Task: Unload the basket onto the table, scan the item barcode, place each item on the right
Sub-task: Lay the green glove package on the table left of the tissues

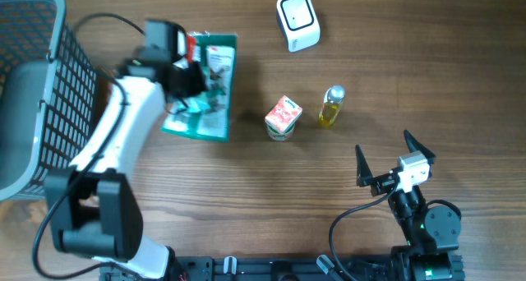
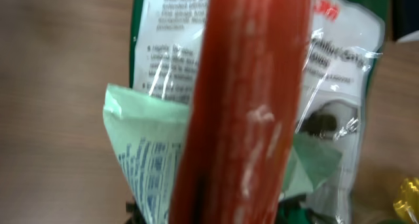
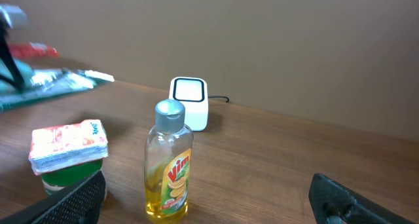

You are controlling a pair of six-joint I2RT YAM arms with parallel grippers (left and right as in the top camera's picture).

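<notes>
My left gripper [image 1: 189,69] is shut on a long red pack [image 2: 242,106], which fills the middle of the left wrist view and hides the fingers. From above the red pack [image 1: 194,45] shows just beyond the gripper, over a green and white packet [image 1: 204,108] held up in the air. The white barcode scanner [image 1: 297,20] stands at the back, well to the right of the held pack, and the scanner [image 3: 189,103] also shows in the right wrist view. My right gripper [image 1: 383,143] stands wide open near the front right with nothing between its fingers.
A grey-blue plastic basket [image 1: 49,84] stands at the left edge, beside my left arm. A small carton with a pink top [image 1: 283,117] and a Vim bottle of yellow liquid [image 1: 331,106] stand mid-table, in front of my right gripper.
</notes>
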